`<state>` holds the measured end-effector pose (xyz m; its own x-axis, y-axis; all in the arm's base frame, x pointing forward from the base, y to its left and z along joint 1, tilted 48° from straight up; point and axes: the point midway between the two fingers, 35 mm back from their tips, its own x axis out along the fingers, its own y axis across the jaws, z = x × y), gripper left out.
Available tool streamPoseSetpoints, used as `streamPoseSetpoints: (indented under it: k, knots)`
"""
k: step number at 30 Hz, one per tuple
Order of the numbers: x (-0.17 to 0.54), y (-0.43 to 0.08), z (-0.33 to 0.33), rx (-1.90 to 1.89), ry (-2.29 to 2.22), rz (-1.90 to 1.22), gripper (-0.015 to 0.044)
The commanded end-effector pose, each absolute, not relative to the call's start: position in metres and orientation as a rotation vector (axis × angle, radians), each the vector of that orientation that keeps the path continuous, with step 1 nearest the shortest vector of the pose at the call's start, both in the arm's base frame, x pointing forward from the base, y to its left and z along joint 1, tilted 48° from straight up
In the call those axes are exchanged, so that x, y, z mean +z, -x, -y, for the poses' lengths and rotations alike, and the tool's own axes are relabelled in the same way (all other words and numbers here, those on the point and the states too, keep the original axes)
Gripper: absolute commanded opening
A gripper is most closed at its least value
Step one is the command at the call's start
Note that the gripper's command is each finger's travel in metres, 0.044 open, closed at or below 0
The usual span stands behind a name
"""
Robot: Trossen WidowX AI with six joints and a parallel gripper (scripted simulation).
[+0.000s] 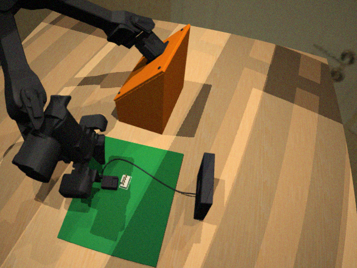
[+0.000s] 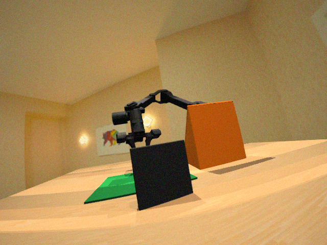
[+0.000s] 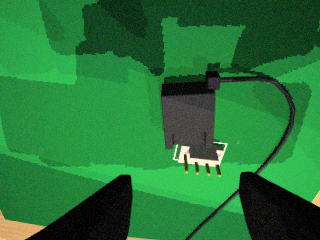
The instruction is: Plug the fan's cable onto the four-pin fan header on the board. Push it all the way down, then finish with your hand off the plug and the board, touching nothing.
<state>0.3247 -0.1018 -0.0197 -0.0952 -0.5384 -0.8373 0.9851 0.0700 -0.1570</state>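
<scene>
The fan plug [image 1: 109, 182] [image 3: 189, 117], a dark block, is on the green board [image 1: 141, 230] [image 2: 111, 190] [image 3: 40, 115] beside the header [image 1: 125, 181] [image 3: 202, 161]. A narrow gap parts them in the top view. The header is white with bare brass pins. In the wrist view the plug's near end overlaps its outline. The thin black cable [image 1: 149, 174] [image 3: 291, 115] arcs from the plug's far end to the fan [image 1: 205, 184] [image 2: 161, 176]. My gripper [image 1: 99, 170] [image 2: 139, 145] [image 3: 186, 183] is open and empty above the board, pointing down. The fan hides plug and header in the exterior view.
The black fan stands upright just off the board's edge. A tall orange wedge-shaped stand [image 1: 144, 106] [image 2: 215, 134] carries the arm base behind the board. In the wrist view the cable passes near the right finger.
</scene>
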Motion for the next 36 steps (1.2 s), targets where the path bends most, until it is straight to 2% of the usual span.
streamPoseSetpoints:
  k: [1,36]
  knots:
    - [-0.021,-0.32,0.101,-1.438,-0.6,-0.948,0.021]
    - [-0.066,-0.315,0.15,-1.44,-0.598,-0.947,0.021]
